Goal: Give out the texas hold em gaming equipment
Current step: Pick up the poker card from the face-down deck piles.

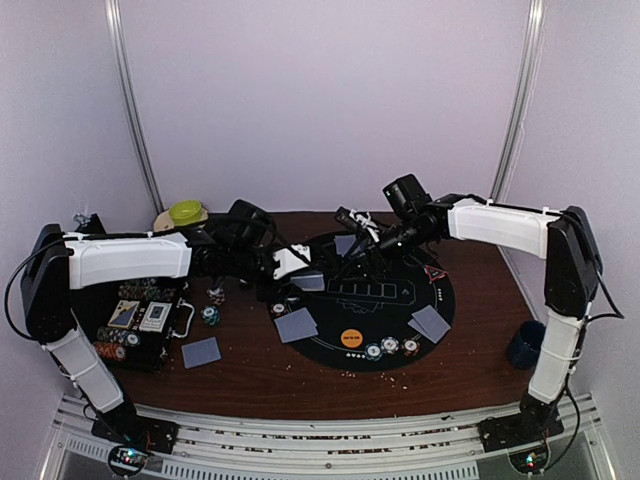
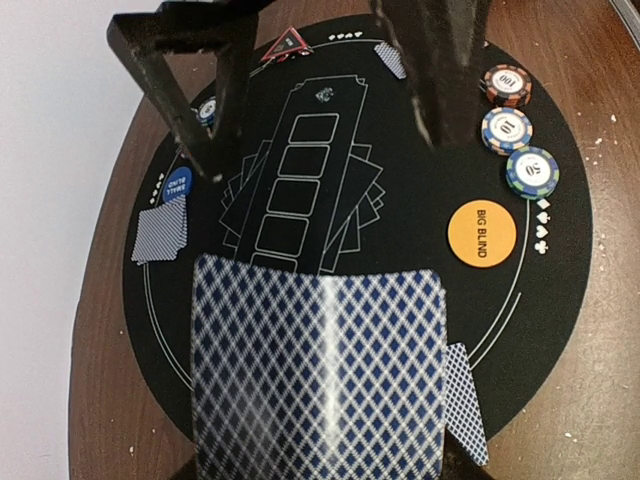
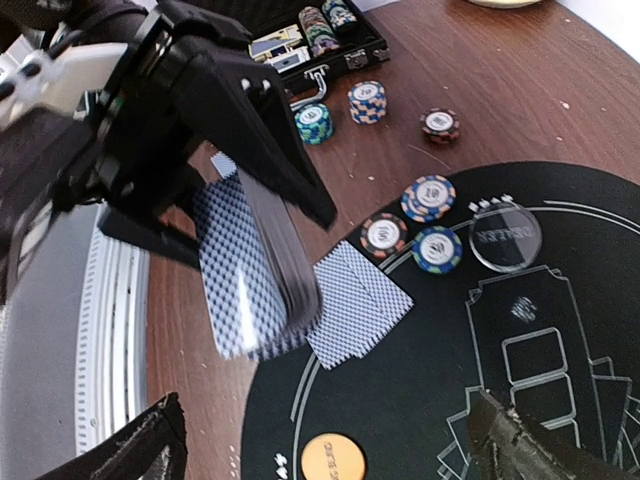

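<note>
Since pale panels close in the brown wooden desk (image 1: 300,385) on its far and side edges, my open room is the bare strip of wood between its near edge and the round black felt mat (image 1: 400,312). There is more on the right side, where a dark blue mug (image 1: 524,343) stands close to the edge. The open black chip case (image 1: 140,318) takes the left side.

Both arms reach in over the mat's far side. The left claw (image 1: 292,262) is clamped on a thick deck of playing cards (image 2: 320,375), held above the mat's left rim. The backs carry a blue-and-white diamond lattice with a streak of glare, and the deck looks smeared in the right wrist view. The right claw (image 3: 328,405) is spread wide, holding nothing, facing the deck from the far side.

Face-down cards lie on the mat, one pair (image 1: 296,324) at the left rim and another pair (image 1: 430,322) at the right. A single card (image 1: 201,351) lies on bare wood near the case.

Only the left wrist view lets me read the orange round "BIG BLIND" disc (image 2: 481,232) and the blue "SMALL BLIND" disc (image 2: 176,186). Three striped poker chips (image 2: 506,131) sit in a row beside the orange one. Only the right wrist view shows the clear round disc (image 3: 505,238), with three more chips (image 3: 437,250) at the mat's rim beside it.
</note>
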### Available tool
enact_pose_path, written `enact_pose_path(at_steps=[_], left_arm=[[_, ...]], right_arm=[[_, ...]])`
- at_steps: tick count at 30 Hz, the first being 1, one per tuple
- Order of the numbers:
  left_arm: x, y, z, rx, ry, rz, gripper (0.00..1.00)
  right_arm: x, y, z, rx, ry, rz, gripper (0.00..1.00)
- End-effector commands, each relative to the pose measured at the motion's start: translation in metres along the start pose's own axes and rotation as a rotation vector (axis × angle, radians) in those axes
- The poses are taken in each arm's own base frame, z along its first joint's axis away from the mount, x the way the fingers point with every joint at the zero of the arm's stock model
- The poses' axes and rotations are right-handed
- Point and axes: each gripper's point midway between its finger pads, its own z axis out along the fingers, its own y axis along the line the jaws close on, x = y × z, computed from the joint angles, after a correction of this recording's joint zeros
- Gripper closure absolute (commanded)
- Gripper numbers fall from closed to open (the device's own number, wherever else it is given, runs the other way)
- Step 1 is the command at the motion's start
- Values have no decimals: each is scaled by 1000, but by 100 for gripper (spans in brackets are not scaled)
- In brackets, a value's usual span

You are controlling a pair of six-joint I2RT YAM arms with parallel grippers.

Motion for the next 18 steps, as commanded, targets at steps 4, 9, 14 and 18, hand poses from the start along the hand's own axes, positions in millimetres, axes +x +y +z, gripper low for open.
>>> enact_pose_path(at_steps=[4,9,14,18], left_arm=[[-17,6,-1,-32,-35,22,95],[-18,5,-2,-29,-38,28,95],[-19,2,-3,-16,-43,30,95],[-19,0,-3,-8,-46,32,95]], right_arm=[[-30,15,25,-123,-36,32,1],[-30,11,43,-136,-15,66,4],[-32,4,55,-99,-8,93,17],[-31,-12,56,-21,2,102,34]])
